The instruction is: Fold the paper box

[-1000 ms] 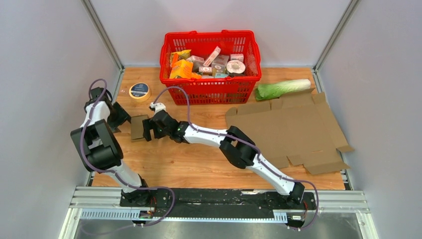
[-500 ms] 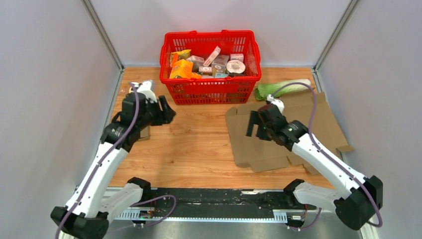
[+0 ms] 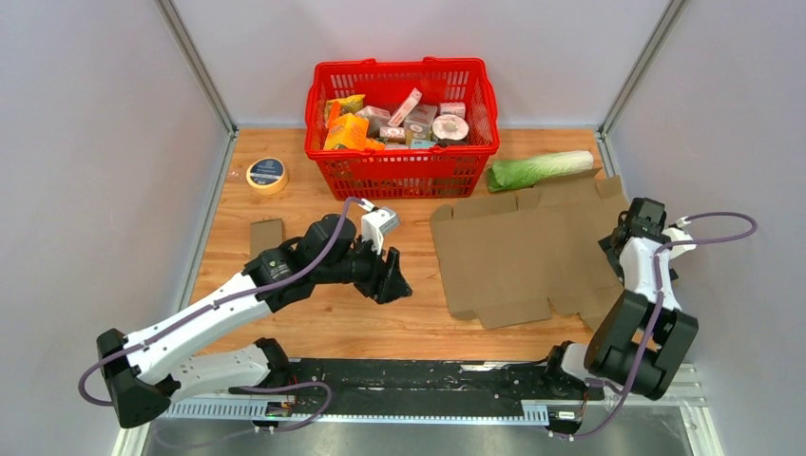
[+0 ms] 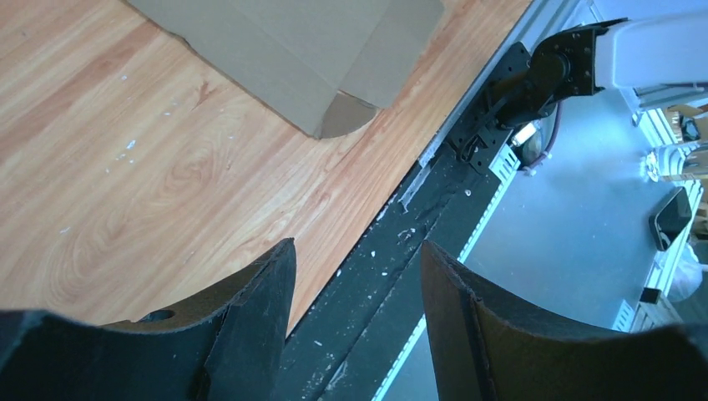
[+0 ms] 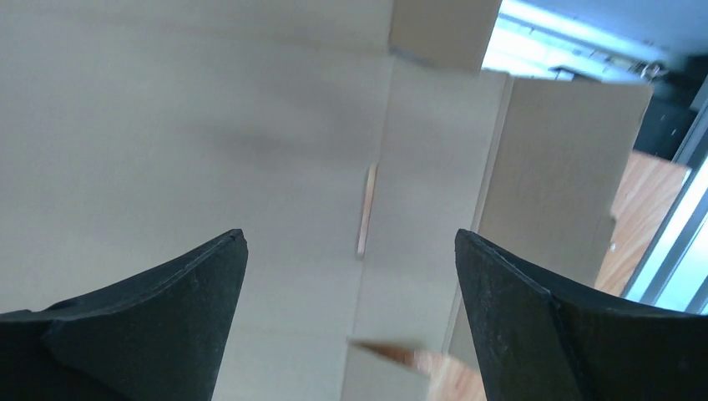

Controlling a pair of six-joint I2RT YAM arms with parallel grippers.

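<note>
The flat brown corrugated cardboard box blank (image 3: 532, 252) lies unfolded on the wooden table, in front of the red plastic shopping basket (image 3: 403, 180) and off to its right, with its far edge near the basket's front wall. No panel is raised yet, so the folding is judged not begun.

The left gripper (image 3: 390, 275) is seen in front of the basket, just beside the blank's left edge; its fingers are spread with nothing between them. The right gripper (image 3: 632, 228) is placed over the blank's side farthest from the basket, jaws wide apart and empty, with a slot and flaps visible beneath in the wrist view.

The blank is judged light and stiff across each panel, yet ready to hinge along its scored creases. Lying flat, it offers little to pinch from above, so an outer flap's free edge is judged the best hold, with the neighbouring panel pressed down.
</note>
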